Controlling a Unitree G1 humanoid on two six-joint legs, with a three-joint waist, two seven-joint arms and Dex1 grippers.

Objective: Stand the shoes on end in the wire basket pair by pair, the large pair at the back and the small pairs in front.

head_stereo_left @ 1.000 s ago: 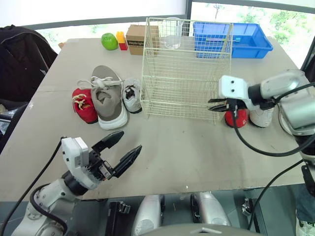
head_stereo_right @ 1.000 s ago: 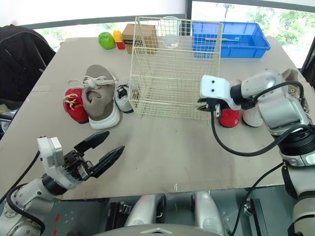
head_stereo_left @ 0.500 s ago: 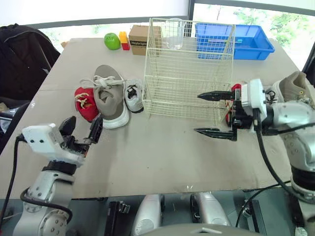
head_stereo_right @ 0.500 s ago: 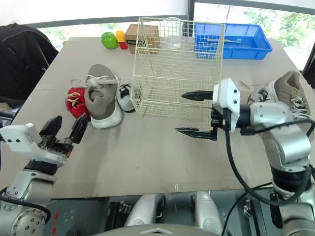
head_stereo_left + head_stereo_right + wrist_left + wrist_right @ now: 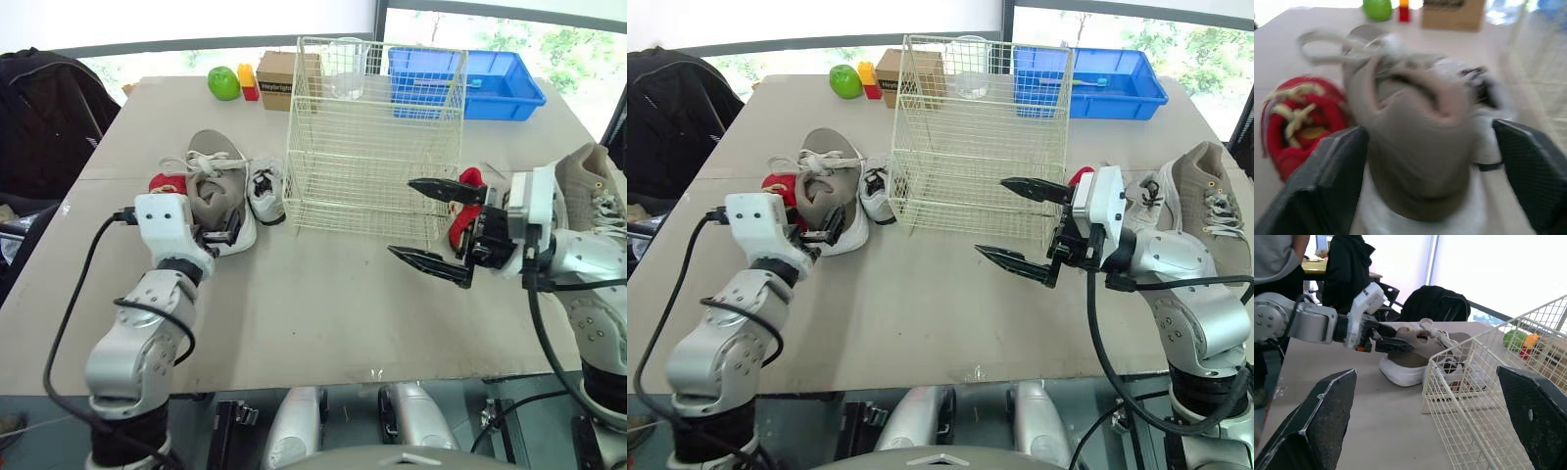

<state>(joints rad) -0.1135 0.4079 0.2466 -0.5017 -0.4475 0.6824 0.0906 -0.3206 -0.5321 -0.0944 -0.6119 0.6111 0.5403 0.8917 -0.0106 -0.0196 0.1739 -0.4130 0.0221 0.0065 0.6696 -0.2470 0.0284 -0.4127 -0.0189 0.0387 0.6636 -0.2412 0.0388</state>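
Left gripper [image 5: 223, 229] spread open, straddling the heel of the large taupe shoe [image 5: 211, 186]; contact possible but too blurry to call. Small red shoe [image 5: 165, 183] just left of it, small white shoe [image 5: 263, 188] just right. Right gripper [image 5: 402, 217] wide open, holding nothing, by the near-right corner of the wire basket [image 5: 372, 137]. Second red shoe [image 5: 468, 181] right of the basket.

Table [image 5: 323, 304] bears wire basket [image 5: 372, 147], centre. Left of it: red shoe [image 5: 1293, 122], grey shoe [image 5: 1415, 132], white shoe [image 5: 265, 191]. Far edge: box [image 5: 277, 80], blue tray [image 5: 500, 98].

Upright wire basket [image 5: 372, 147] — grey, red, white shoes [image 5: 217, 191] outside, either side.
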